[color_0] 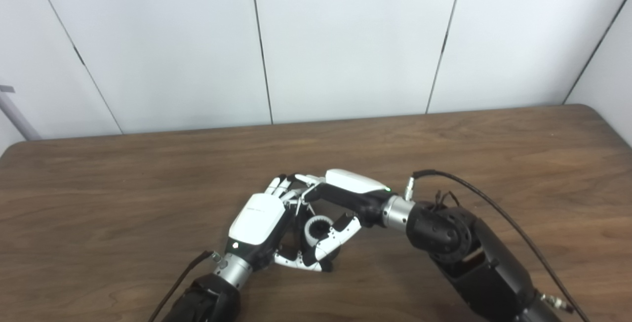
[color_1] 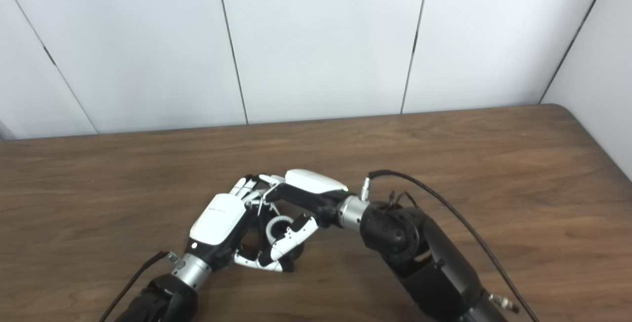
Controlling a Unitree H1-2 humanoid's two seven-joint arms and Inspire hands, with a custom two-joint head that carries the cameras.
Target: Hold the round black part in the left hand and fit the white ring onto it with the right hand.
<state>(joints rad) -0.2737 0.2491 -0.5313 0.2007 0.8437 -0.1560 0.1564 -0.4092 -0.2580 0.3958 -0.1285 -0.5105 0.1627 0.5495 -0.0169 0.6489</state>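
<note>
Table: a brown wood-grain table (color_0: 148, 188) runs across the room in front of pale wall panels (color_0: 345, 40); both arms reach in over its near edge and meet near the middle.
Left hand: the left hand (color_0: 261, 225) sits with its white back plate facing up, fingers curled forward and its thumb hooked underneath. It is cupped around something dark, and I take that to be the round black part, though most of it is hidden.
Round black part: only a dark sliver (color_0: 332, 254) shows below and beside the ring, low between the two hands, close above the tabletop (whether it rests on the wood I cannot tell).
White ring: the white ring (color_0: 316, 228) stands out clearly, its open centre turned up toward the cameras, sitting right at the black part between both hands.
Right hand: the right hand (color_0: 340, 203) comes in from the right, fingers bent over the top of the ring and its thumb (color_0: 338, 235) pressed along the ring's near side, so it is closed on the ring.
Fingertips: the two hands' fingertips (color_0: 291, 186) overlap at the far side, touching or nearly so.
Cable: a black cable (color_0: 493, 208) arcs off the right wrist toward the lower right corner.
</note>
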